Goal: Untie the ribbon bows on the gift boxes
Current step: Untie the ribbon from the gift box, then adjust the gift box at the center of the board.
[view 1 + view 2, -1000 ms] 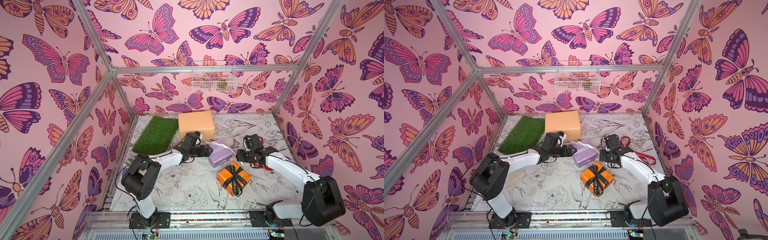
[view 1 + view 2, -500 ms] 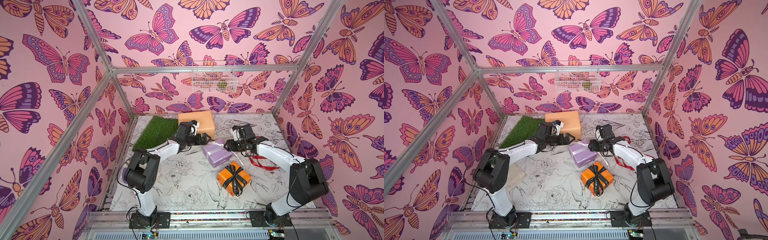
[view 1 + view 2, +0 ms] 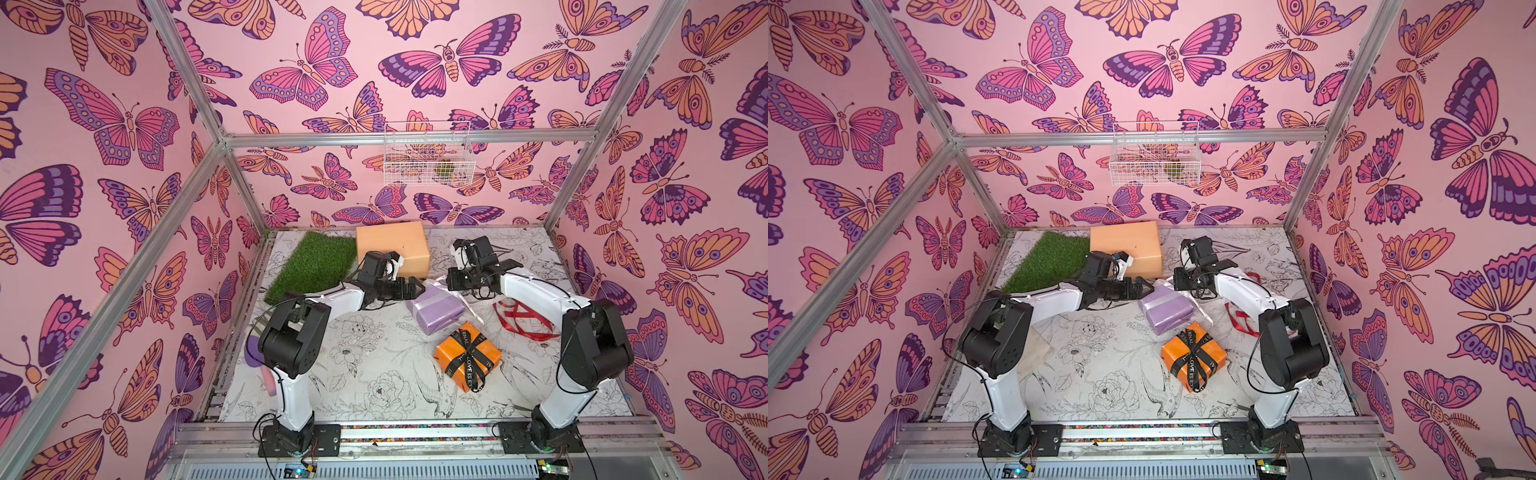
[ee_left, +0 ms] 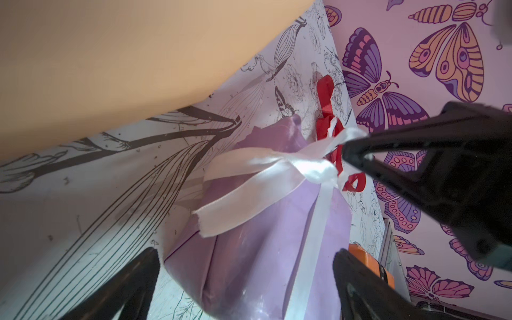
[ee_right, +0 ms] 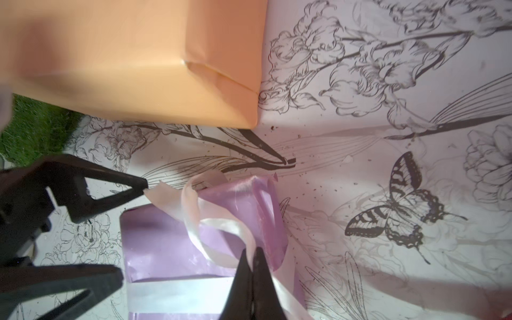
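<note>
The lilac gift box (image 3: 438, 311) (image 3: 1169, 311) lies mid-table with its white ribbon bow (image 4: 249, 188) (image 5: 219, 221) half loosened. My right gripper (image 5: 252, 255) (image 3: 451, 283) is shut on a strand of that ribbon at the box's far right edge. My left gripper (image 4: 246, 277) (image 3: 417, 286) stands open at the box's left end, and one fingertip (image 5: 138, 188) is close to the ribbon's free tail. The orange gift box (image 3: 467, 359) keeps its black lettered ribbon (image 3: 469, 353) tied. The peach gift box (image 3: 392, 247) is bare. A red ribbon (image 3: 523, 322) lies loose on the table.
A green grass mat (image 3: 313, 268) lies at the back left, beside the peach box. A white wire basket (image 3: 428, 153) hangs on the back wall. The right arm (image 3: 536, 291) passes over the red ribbon. Metal rails (image 3: 415, 432) edge the table's front.
My right gripper has swung from the red ribbon's side over to the lilac box and closed on the white ribbon. The left gripper shifted slightly and stayed open.
</note>
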### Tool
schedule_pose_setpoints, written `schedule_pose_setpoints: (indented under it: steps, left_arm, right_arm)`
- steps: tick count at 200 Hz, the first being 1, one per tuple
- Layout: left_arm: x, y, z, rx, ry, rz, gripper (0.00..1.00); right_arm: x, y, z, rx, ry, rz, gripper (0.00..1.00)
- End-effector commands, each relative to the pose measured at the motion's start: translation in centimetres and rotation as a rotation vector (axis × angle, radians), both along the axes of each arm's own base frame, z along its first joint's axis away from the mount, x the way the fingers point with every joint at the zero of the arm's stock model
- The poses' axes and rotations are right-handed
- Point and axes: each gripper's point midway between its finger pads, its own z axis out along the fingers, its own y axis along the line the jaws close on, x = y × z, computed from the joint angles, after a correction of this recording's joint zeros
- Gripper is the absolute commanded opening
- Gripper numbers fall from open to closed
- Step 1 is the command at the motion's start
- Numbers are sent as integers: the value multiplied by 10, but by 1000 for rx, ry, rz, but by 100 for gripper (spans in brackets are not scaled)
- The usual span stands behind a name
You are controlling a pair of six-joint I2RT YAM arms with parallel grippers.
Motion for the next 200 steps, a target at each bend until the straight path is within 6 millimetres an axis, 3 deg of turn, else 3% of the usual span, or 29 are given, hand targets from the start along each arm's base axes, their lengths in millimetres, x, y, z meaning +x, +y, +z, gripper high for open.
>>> schedule_pose_setpoints:
  steps: [1,47,69,98,104,110,127,140,164,187,197,200]
  left_arm:
    - [-13,0,-18,5,46,-26,100]
    - [-22,3,-14,0,59,-17,100]
    - [-21,4,-7,-4,46,-9,100]
    - [-14,4,3,-12,20,4,100]
    - [-11,5,6,-14,14,10,100]
    - [-9,6,8,-17,9,11,100]
    - [-1,7,18,-31,-11,18,100]
    - [5,6,25,-39,-29,19,99]
    - [12,1,31,-54,-40,1,100]
    - [14,-5,35,-75,-36,-17,100]
    - [13,-7,33,-81,-29,-28,100]
    - [13,-8,33,-82,-29,-30,100]
  right_arm:
    - [27,-4,6,-54,-61,-41,0]
    - [72,-53,-14,-253,-58,-273,0]
    - [71,-89,-13,-372,-36,-388,0]
    - [55,-133,-11,-435,-19,-490,0]
    - [50,-138,-11,-416,-2,-501,7]
    - [45,-142,-13,-396,19,-503,23]
    - [30,-135,-13,-330,55,-459,72]
    - [19,-113,-8,-234,66,-373,100]
    - [-9,-77,4,-62,103,-256,99]
    - [-41,-55,7,65,159,-182,99]
    - [-55,-48,-2,108,213,-156,100]
    - [-59,-46,5,127,205,-145,100]
